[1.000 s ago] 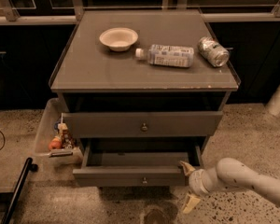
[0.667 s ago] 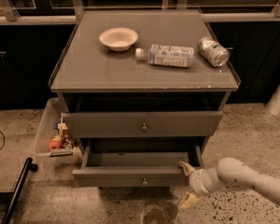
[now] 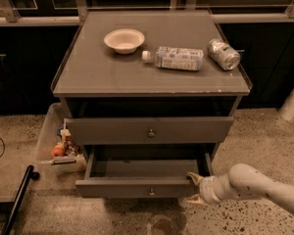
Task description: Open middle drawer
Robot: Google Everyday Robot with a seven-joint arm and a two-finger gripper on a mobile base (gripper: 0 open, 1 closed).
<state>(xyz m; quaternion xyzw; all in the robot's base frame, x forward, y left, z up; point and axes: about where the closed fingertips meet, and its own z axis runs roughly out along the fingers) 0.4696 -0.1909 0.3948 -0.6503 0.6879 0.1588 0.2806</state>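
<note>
— Hardly anything has shifted, right?
— Right, the middle drawer [image 3: 117,187] sits pulled out as before, below the upper drawer front [image 3: 108,130]
— And the gripper [image 3: 195,189]?
— Stays at its right front corner, fingers closing, one tip on the top edge

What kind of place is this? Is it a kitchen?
Probably a lab or office break area, not a home kitchen. A plain grey drawer cabinet stands on a speckled floor, with a bowl, water bottle and can on top. A robot's gripper is at the pulled-out middle drawer.
</note>
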